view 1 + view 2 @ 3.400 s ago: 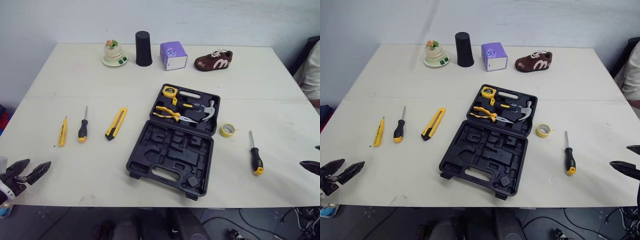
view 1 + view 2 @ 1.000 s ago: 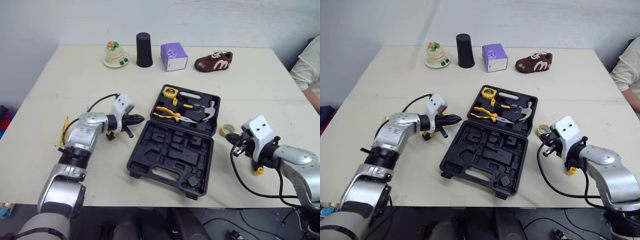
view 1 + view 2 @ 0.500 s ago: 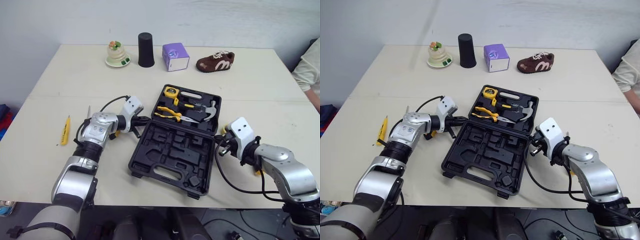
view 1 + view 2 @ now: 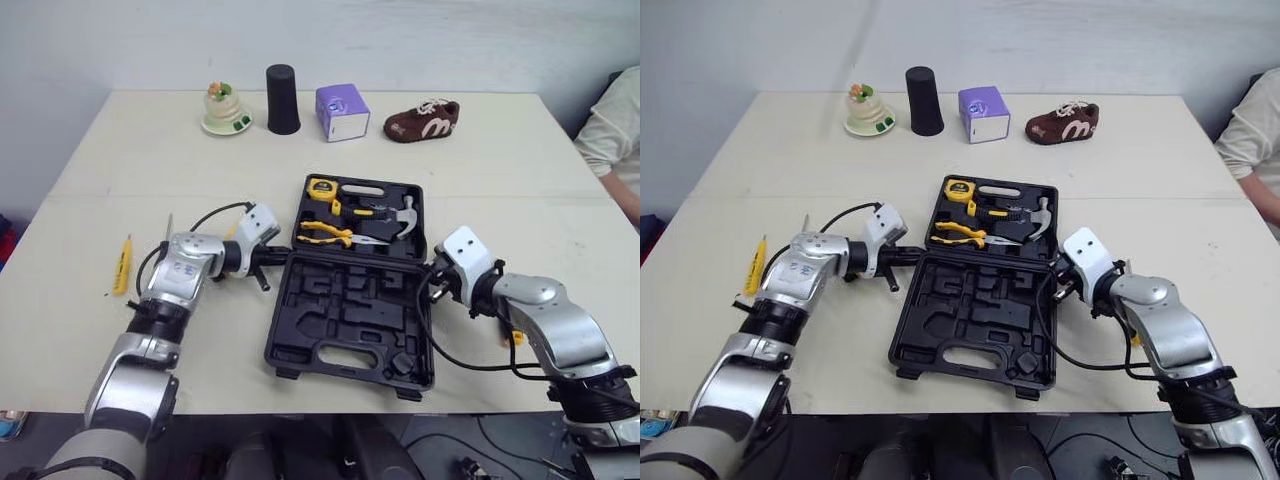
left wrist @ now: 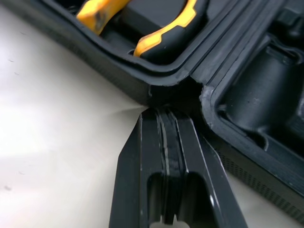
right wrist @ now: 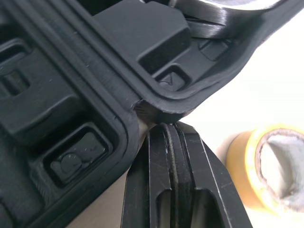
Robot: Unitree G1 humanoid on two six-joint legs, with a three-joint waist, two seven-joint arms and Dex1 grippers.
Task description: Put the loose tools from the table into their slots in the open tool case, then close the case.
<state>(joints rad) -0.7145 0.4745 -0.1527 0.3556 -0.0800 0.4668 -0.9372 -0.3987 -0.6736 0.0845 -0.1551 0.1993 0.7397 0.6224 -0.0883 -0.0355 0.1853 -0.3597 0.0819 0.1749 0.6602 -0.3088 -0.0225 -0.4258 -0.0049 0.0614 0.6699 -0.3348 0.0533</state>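
Your left pincer [image 5: 164, 114] and right pincer [image 6: 166, 127], both pressed together, now sit at the tool case [image 4: 350, 300] hinge ends, having squared it. The tape roll [image 6: 273, 168] just beside the right pincer waits unstowed.

The tool case [image 4: 350, 300] fills the middle of the table [image 4: 480, 150]. The left gripper [image 5: 165, 113] and the right gripper [image 6: 167, 126], both with fingers pressed together, block its two hinge ends. A tape roll [image 6: 273, 166] lies just beside the right one. Behind the case there is a wide bare strip of table.
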